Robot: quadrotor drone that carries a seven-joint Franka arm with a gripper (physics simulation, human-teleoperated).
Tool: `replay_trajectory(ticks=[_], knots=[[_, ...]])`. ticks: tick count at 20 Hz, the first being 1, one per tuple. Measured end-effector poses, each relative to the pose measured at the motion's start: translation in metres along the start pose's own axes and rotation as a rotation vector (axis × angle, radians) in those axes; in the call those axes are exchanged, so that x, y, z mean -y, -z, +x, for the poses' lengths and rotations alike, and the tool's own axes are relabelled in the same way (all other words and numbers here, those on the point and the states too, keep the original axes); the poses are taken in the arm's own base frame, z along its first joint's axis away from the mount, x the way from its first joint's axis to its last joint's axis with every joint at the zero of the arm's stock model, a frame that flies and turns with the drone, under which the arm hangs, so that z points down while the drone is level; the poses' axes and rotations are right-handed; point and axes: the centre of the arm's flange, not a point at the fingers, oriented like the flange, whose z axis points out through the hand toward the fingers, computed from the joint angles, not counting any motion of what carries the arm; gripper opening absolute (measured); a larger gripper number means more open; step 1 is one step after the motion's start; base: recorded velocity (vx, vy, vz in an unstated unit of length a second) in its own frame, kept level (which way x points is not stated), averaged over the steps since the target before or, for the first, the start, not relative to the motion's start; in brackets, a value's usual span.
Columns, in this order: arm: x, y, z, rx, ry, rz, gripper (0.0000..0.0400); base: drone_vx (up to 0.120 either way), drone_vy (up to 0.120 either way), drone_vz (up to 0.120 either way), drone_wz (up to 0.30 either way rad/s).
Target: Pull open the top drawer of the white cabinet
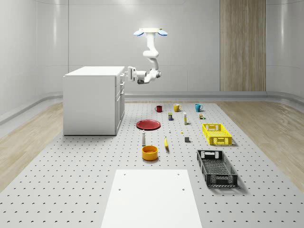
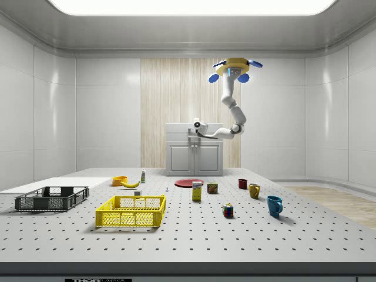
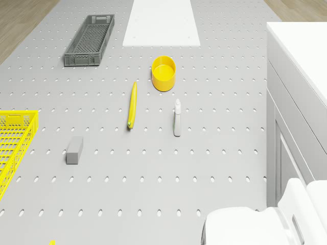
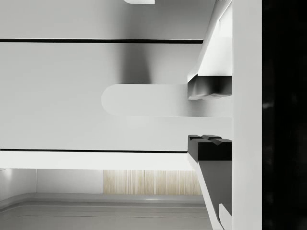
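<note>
Between the spread fingers of the gripper lies the top drawer's handle, not yet clamped. Its far end is hidden behind the gripper. Beside the white cabinet, the drone hovers.

Drone hovering, arm bent down, gripper jaws parted.

red plate on floor beside white cabinet

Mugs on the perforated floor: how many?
3, in a row beyond the red plate: red mug nearest the cabinet, yellow mug in the middle, blue mug farthest.
</note>
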Motion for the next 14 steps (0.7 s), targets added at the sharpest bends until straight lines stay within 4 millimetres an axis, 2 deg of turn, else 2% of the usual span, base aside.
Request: replay_trajectory(ticks=[2,5,9,14], knots=[[0.0010,-0.0021,-0.0020,0.000,-0.002,0.002,0.0212,0.000,0.000,0.000,0.000],[0.0019,-0.0040,-0.0037,0.000,-0.004,0.003,0.0261,0.000,0.000,0.000,0.000],[0.0024,-0.0051,-0.0048,0.000,-0.005,0.004,0.0289,0.000,0.000,0.000,0.000],[0.0026,-0.0056,-0.0053,0.000,-0.006,0.005,0.0300,0.000,0.000,0.000,0.000]])
